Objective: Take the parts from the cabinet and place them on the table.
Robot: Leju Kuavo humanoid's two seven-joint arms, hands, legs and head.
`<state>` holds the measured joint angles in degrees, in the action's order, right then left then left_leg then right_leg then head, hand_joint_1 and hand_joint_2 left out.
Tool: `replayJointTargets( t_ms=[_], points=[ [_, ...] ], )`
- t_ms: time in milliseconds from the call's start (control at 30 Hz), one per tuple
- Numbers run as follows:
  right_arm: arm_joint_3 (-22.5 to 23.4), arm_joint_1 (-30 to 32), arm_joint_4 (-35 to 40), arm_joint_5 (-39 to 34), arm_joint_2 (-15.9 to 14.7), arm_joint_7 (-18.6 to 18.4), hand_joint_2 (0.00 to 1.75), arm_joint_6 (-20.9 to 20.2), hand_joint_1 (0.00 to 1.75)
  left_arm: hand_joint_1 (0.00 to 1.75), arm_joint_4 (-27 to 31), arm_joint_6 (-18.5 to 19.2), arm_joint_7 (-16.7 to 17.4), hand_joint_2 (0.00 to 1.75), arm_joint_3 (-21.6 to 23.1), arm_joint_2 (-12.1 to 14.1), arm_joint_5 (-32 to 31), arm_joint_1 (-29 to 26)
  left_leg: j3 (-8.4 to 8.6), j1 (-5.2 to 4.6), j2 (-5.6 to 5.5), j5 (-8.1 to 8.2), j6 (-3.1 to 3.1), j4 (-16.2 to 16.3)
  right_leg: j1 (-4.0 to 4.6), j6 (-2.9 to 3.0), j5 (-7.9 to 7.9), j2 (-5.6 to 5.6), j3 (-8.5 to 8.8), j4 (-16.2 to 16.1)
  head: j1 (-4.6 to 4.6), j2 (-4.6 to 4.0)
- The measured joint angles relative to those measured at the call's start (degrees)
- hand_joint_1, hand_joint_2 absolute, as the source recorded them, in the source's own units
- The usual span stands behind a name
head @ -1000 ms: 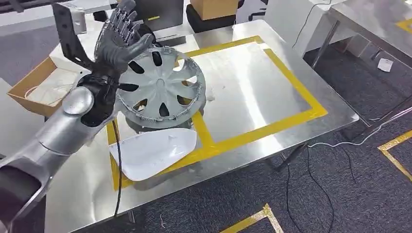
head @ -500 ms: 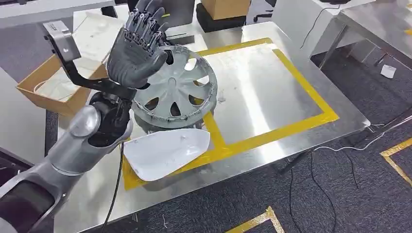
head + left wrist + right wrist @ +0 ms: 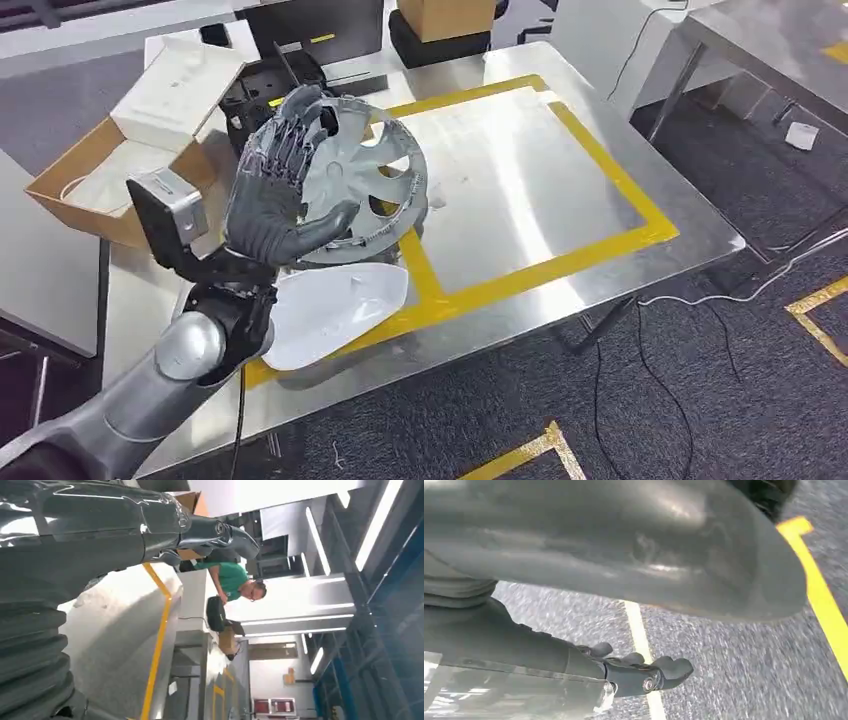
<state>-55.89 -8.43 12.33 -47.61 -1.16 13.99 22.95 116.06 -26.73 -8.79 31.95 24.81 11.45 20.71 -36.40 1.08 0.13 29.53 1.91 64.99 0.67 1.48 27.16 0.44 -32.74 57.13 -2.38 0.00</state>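
Still at the hubcap's left edge, the left hand (image 3: 275, 195) now hangs lower and nearer the worktop's (image 3: 520, 190) near-left corner than 1 s ago, fingers spread, palm facing the cap, holding nothing. Whether the thumb tip touches the cap's rim cannot be told.

Hubcap: on the worktop over the left run of the yellow tape (image 3: 600, 245), resting on something dark beneath it; looks slightly tilted, as it did 0.5 s ago. White cover (image 3: 330, 310) lies just beside it toward the near edge, across the tape.

Right hand (image 3: 644, 672): hanging over the carpet, fingers nearly straight, nothing in them.

Cardboard box (image 3: 90, 180) off the left edge. A person (image 3: 232, 582) stands in the background of the left wrist view.

Judgement: 2 parts are down, this placement looks unfinished, hand still at the cap. Next likely more work on the hubcap.
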Motion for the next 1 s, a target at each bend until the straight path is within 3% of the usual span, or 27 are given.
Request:
replayJointTargets(
  t_ms=[33,67,167,233,267,333,367,400,433,467,533,567,700,767,833,867,900,933,967,1000],
  points=[
    [0.84,-0.03,0.00,-1.04,-0.08,0.89,0.00,0.22,0.00,0.00,0.52,-0.43,-0.52,1.75,0.02,-0.09,-1.45,-0.98,2.30,0.05,0.09,-1.07,-0.15,-4.53,-0.03,-0.33,0.36,0.11,-0.09,0.55,-0.02,0.00],
    [1.60,-0.10,-0.02,-1.88,-0.44,1.71,0.00,0.50,0.00,0.00,0.85,-0.79,-0.81,0.00,0.13,-0.26,-3.02,-2.00,2.87,-0.16,0.04,-0.26,-0.62,-5.23,0.29,-0.75,0.73,0.26,-0.48,1.22,0.02,0.00],
    [3.67,-0.13,-0.02,-3.87,-1.25,4.13,0.00,0.79,0.00,0.00,2.05,-1.51,-1.51,0.00,0.35,-1.01,-7.35,-5.26,2.64,-0.45,-0.06,-0.46,-1.65,-5.15,0.03,-1.30,0.57,0.25,-0.41,0.90,0.09,0.00],
    [5.30,-0.01,-0.02,-5.44,-1.92,6.31,0.00,0.74,0.00,0.00,2.55,-1.57,-1.79,0.00,0.61,-1.99,-9.63,-7.04,2.70,-0.01,-0.05,-0.78,-2.22,-5.42,-0.02,-2.01,1.60,0.15,-0.66,1.86,0.13,0.00],
    [6.05,-0.07,-0.02,-6.16,-2.32,7.52,0.00,0.68,0.00,0.00,2.64,-1.62,-2.05,0.00,0.68,-2.43,-10.69,-8.10,2.69,0.03,0.01,-0.79,-2.37,-5.42,-0.15,-2.51,3.53,0.01,-1.76,4.33,0.42,0.00],
    [7.58,-0.04,-0.02,-7.16,-3.08,8.91,0.00,0.52,0.00,0.00,2.80,-1.90,-2.34,0.00,0.98,-3.21,-12.28,-9.81,2.58,0.00,0.09,-0.79,-2.48,-5.41,-0.51,-3.19,8.06,-0.15,-5.76,13.29,0.39,0.00],
    [8.20,0.06,-0.02,-7.32,-3.30,9.02,0.00,0.43,0.00,0.00,2.80,-1.92,-2.36,0.00,1.16,-3.48,-12.48,-10.47,2.56,-0.02,0.09,-0.79,-2.51,-5.41,-0.64,-3.34,9.38,-0.17,-7.48,17.01,0.35,0.00],
    [8.86,0.37,-0.04,-7.62,-3.54,9.28,0.00,0.35,0.00,0.00,2.80,-1.94,-2.36,0.00,1.27,-3.80,-12.67,-11.07,2.58,-0.01,0.06,-0.78,-2.52,-5.41,-0.66,-3.35,9.60,-0.18,-8.30,18.85,0.37,0.00],
    [9.49,0.56,-0.04,-7.80,-3.67,9.48,0.00,0.26,0.00,0.00,2.80,-1.97,-2.36,0.00,1.33,-3.98,-12.80,-11.57,2.61,-0.01,-0.02,-0.77,-2.53,-5.41,-0.65,-3.24,8.37,-0.18,-7.84,17.81,0.37,0.00],
    [9.98,0.56,-0.07,-8.17,-3.82,9.94,0.00,0.22,0.00,0.00,2.82,-2.01,-2.36,0.00,1.40,-4.17,-12.87,-11.91,2.64,-0.01,-0.07,-0.77,-2.52,-5.41,-0.64,-3.04,6.01,-0.17,-6.20,14.28,0.35,0.00],
    [11.08,0.41,-0.04,-8.32,-4.19,10.51,0.00,0.09,0.00,0.00,3.01,-2.05,-2.36,0.00,1.51,-4.48,-12.89,-12.23,2.78,-0.04,-0.13,-0.75,-2.48,-5.42,-0.60,-2.41,0.97,-0.18,-0.90,3.65,0.33,0.00],
    [11.51,0.33,-0.04,-8.56,-4.43,10.55,0.00,0.00,0.00,0.00,3.06,-2.10,-2.38,0.00,1.55,-4.65,-12.89,-12.36,2.70,-0.18,-0.16,-0.73,-2.34,-5.42,-0.41,-2.23,1.52,-0.14,0.46,0.95,0.33,0.00],
    [13.84,0.52,-0.07,-10.79,-4.74,11.34,0.00,-0.66,0.00,0.00,2.86,-3.04,-3.37,0.00,1.68,-5.20,-12.32,-13.36,2.70,0.11,-0.25,-1.17,-0.88,-5.96,0.11,-1.10,1.06,-0.06,0.31,0.40,0.35,0.00],
    [14.75,0.54,-0.07,-11.76,-4.76,13.36,0.00,-1.38,0.00,0.00,2.66,-3.30,-4.33,0.00,1.68,-5.33,-11.78,-13.82,2.03,0.03,-0.19,0.66,-0.62,-4.28,-0.22,-0.27,0.18,-0.28,0.78,-0.84,0.20,0.00],
    [15.87,0.40,-0.07,-12.50,-4.76,14.53,0.00,-1.88,0.00,0.00,2.36,-3.43,-4.76,0.00,1.68,-5.38,-11.45,-14.17,-1.67,-0.04,-0.22,5.46,-0.62,4.02,-0.05,-0.02,0.07,-0.23,0.68,-0.88,0.11,0.00],
    [16.35,0.46,-0.07,-12.61,-4.76,14.66,0.00,-1.97,0.00,0.00,2.23,-3.45,-4.83,0.00,1.68,-5.42,-11.32,-14.45,-3.58,-0.04,-0.23,7.06,-0.57,8.09,0.07,0.09,0.13,-0.24,0.67,-0.86,0.18,0.00],
    [16.87,0.54,-0.07,-12.80,-4.76,14.71,0.00,-2.08,0.00,0.00,2.03,-3.45,-4.89,0.00,1.68,-5.44,-11.17,-14.69,-4.79,-0.07,-0.23,7.52,-0.56,10.61,0.15,0.11,0.15,-0.24,0.65,-0.78,0.15,0.00],
    [17.11,0.55,-0.07,-13.00,-4.76,14.79,0.00,-2.19,0.00,0.00,1.88,-3.47,-4.92,0.00,1.68,-5.48,-11.14,-14.85,-4.61,-0.08,-0.21,6.58,-0.58,10.29,0.18,0.13,0.18,-0.23,0.65,-0.66,0.17,0.00],
    [17.61,0.51,-0.07,-13.07,-4.76,15.01,0.00,-2.19,0.00,0.00,1.75,-3.63,-4.98,0.00,1.68,-5.51,-11.14,-14.95,-3.21,-0.07,-0.18,4.44,-0.65,7.55,0.18,0.08,0.28,-0.20,0.66,-0.47,0.15,0.00],
    [18.08,0.44,-0.07,-13.24,-4.76,15.28,0.00,-2.19,0.00,0.00,1.61,-3.69,-5.09,0.00,1.68,-5.57,-11.25,-15.01,-0.72,-0.06,-0.15,1.76,-0.73,2.92,0.14,0.00,0.42,-0.13,0.70,-0.24,0.15,0.00]
  ],
)
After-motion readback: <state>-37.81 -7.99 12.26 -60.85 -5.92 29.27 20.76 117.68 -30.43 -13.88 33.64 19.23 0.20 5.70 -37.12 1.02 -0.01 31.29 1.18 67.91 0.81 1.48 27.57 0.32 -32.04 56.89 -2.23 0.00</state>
